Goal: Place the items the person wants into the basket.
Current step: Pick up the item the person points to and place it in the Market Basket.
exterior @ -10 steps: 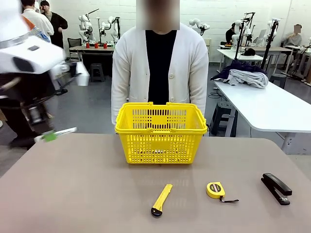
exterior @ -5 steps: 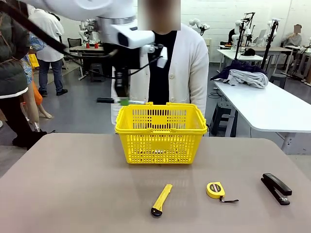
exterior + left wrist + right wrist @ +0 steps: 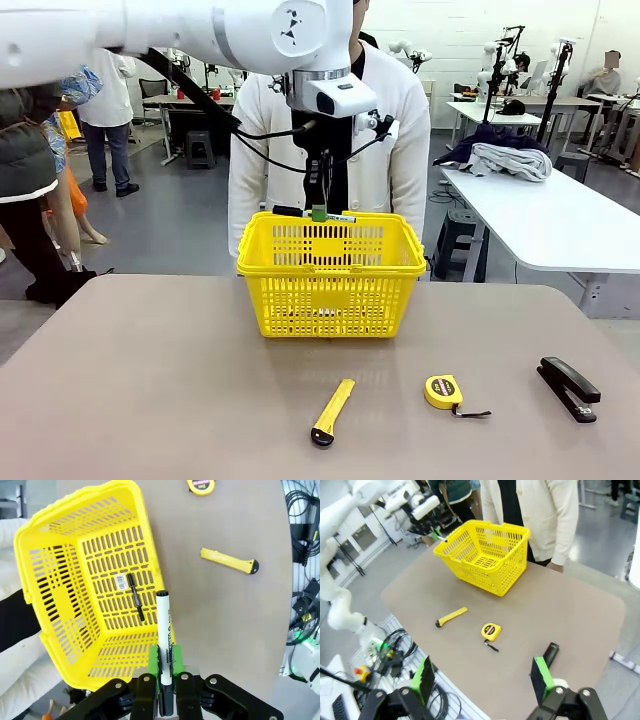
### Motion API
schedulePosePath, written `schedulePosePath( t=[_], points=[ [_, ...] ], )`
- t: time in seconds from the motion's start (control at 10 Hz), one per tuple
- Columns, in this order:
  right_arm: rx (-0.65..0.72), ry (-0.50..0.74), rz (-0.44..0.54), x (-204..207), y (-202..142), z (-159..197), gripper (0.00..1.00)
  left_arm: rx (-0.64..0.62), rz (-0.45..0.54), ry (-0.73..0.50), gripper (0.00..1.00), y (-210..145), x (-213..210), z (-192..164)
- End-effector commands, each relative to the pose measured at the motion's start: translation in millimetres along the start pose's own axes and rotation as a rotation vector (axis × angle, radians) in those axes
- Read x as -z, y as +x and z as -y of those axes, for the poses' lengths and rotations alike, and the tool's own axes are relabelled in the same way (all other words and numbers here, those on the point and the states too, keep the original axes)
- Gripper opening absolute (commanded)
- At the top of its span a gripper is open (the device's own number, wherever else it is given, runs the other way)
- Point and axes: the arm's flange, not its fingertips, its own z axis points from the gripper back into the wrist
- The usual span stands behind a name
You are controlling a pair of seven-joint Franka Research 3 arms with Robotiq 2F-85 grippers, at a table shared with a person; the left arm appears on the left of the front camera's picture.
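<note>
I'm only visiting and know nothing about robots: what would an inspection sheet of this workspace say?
Surface: brown table, no spills seen.
Job's things: yellow basket at the far middle; black marker lying inside it; yellow tape measure on the table.
Clutter: yellow utility knife and black stapler on the near side.
Grippers: left gripper shut on white and black marker above the basket; right gripper open.
Cables: black cables along the left arm's wrist; more cables beside the table edge.
Surroundings: person in white cardigan behind the basket; other tables beyond.

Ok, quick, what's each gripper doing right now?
Left gripper: closed on the white and black marker, over the basket.
Right gripper: open, holding nothing.
</note>
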Motion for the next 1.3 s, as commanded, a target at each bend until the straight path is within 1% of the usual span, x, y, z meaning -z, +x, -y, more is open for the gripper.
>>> schedulePosePath(
  t=[0.0, 0.1, 0.2, 0.3, 0.8, 0.9, 1.0, 1.1, 1.2],
  points=[
    [-0.016, 0.020, 0.013, 1.9, 0.3, 0.2, 1.00, 0.001, -0.013, -0.043, 0.11, 6.7, -11.6, -34.7],
    [-0.016, 0.020, 0.013, 1.9, 0.3, 0.2, 1.00, -0.009, -0.011, -0.044, 0.11, 4.9, -9.5, -41.4],
    [-0.016, 0.020, 0.013, 1.9, 0.3, 0.2, 1.00, -0.027, 0.010, -0.076, 0.11, 1.3, -13.2, -32.8],
    [-0.016, 0.020, 0.013, 1.9, 0.3, 0.2, 1.00, -0.025, 0.006, -0.041, 0.11, -5.1, 8.5, -27.1],
    [-0.016, 0.020, 0.013, 1.9, 0.3, 0.2, 1.00, -0.026, 0.006, -0.056, 0.11, -4.9, 8.4, -29.1],
    [-0.016, 0.020, 0.013, 1.9, 0.3, 0.2, 1.00, -0.023, 0.012, -0.084, 0.11, -5.6, 25.7, -50.0],
    [-0.016, 0.020, 0.013, 1.9, 0.3, 0.2, 1.00, -0.009, 0.003, -0.048, 0.11, -3.0, 38.1, -57.9],
    [-0.016, 0.020, 0.013, 1.9, 0.3, 0.2, 1.00, 0.008, -0.006, -0.045, 0.11, 1.7, 50.0, -66.7],
    [-0.016, 0.020, 0.013, 1.9, 0.3, 0.2, 1.00, 0.000, -0.011, -0.014, 0.11, 5.2, 61.7, -77.7]
  ],
)
